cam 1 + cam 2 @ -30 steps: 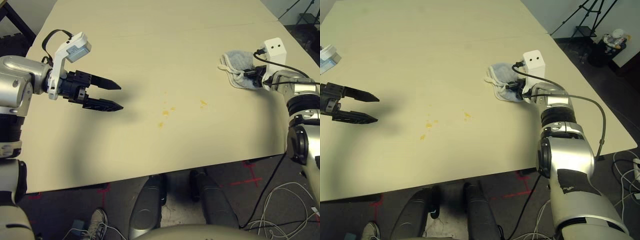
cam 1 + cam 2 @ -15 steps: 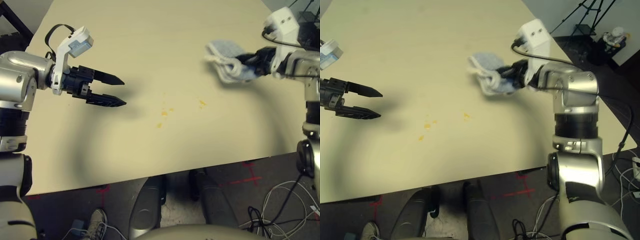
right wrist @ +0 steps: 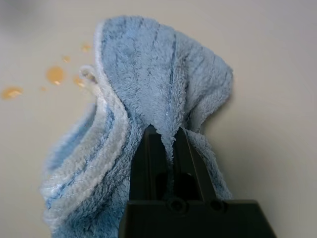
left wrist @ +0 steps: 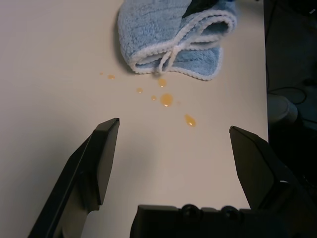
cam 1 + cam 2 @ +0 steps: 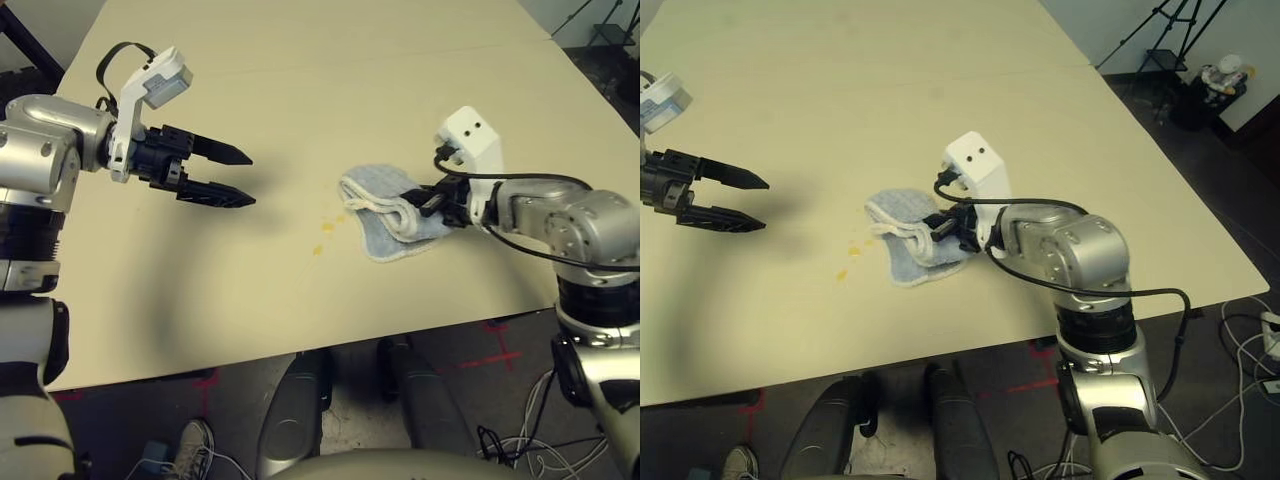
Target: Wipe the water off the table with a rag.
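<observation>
Pale beige and flat, the big smooth table (image 5: 300, 110) sits in front of you. Your right black gripper (image 5: 443, 203) has its jaws clamped on the soft light blue cloth rag with white edges (image 5: 385, 240). The rag lies folded on the table, just beside the small yellowish drops of water (image 5: 328, 227). Your left black gripper (image 5: 228, 174) hangs over the table with its jaws wide apart.

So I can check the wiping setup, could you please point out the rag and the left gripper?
Rag (image 5: 382, 238): left eye view, flat blue-grey lower part.
Left gripper (image 5: 252, 178): left eye view, between its fingertips.
</observation>
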Action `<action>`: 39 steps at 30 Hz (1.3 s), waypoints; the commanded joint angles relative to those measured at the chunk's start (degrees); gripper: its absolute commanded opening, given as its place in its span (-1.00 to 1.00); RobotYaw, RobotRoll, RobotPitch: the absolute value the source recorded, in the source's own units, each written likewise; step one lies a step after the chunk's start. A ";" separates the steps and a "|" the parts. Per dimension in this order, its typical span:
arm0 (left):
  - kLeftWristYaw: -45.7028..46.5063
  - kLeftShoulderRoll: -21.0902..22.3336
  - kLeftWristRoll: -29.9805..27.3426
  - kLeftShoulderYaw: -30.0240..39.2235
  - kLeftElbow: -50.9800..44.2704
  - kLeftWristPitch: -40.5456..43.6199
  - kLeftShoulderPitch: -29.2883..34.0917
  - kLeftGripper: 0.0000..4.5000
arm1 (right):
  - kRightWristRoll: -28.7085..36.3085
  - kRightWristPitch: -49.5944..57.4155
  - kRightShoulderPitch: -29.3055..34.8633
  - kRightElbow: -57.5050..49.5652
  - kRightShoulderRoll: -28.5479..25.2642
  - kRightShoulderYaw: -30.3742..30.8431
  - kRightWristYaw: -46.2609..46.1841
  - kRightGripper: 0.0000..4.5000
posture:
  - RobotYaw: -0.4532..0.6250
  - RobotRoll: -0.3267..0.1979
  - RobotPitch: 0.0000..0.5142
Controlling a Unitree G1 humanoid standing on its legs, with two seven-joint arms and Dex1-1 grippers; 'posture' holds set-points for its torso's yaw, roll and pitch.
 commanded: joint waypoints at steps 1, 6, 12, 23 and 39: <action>-0.36 0.14 -0.09 -0.43 -0.46 0.33 -0.09 1.00 | -2.22 -4.47 0.61 1.48 -0.69 4.40 0.70 -0.99 | 0.17 0.25 0.06; -0.36 0.29 0.13 -0.10 -0.79 0.68 0.20 1.00 | -1.81 -4.20 2.79 0.68 0.31 6.32 1.11 -0.99 | 0.17 0.25 0.06; -0.35 0.22 0.24 -0.05 -1.00 1.04 0.07 1.00 | -4.18 -6.47 3.22 4.14 -0.11 6.67 0.12 -0.99 | 0.20 0.25 0.09; -0.36 -0.62 0.38 -0.80 -0.65 0.94 -0.73 1.00 | 0.20 -3.94 -0.07 8.05 1.52 1.28 3.06 -0.62 | 0.17 0.25 0.09; -0.36 -1.32 0.39 -1.31 -0.14 0.54 -1.32 1.00 | 2.79 -2.16 -5.15 4.87 1.53 5.53 6.25 0.98 | 0.16 0.25 0.08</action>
